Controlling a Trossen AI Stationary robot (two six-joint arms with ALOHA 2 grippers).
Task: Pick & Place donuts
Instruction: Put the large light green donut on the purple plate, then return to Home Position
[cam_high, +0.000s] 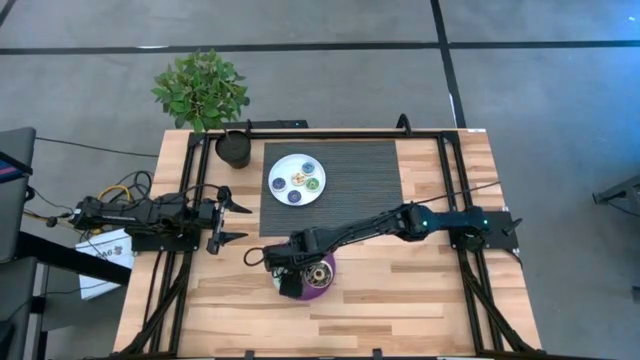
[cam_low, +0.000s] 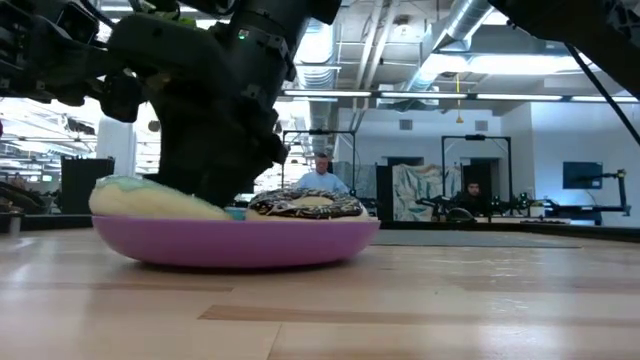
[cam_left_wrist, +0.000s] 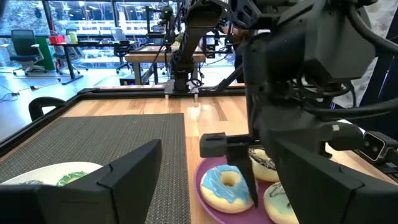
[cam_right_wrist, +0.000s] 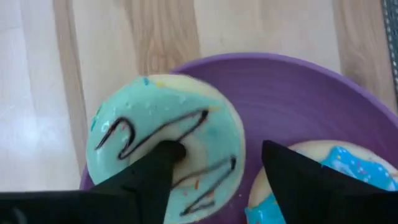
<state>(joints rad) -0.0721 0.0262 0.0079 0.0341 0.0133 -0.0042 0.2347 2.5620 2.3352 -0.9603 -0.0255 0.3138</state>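
Observation:
Three larger donuts lie on the purple plate. The green-iced donut leans on the plate's rim. Beside it are the blue-iced donut and the brown-and-cream donut. My right gripper is open above the green-iced one, with one finger in its hole and the other outside, between it and the blue donut. Several mini donuts, one green, sit on the white plate. My left gripper waits open near the table's left edge. My right gripper comes from above and straddles the ring wall of the green-iced donut, one fingertip down in the hole, the other beside the outer edge with a strip of purple plate showing between. I cannot tell whether the fingertip in the hole touches it.
A dark ribbed mat covers the far middle of the table under the white plate. A black cup and a potted plant stand at the far left corner. People sit in the room behind the table.

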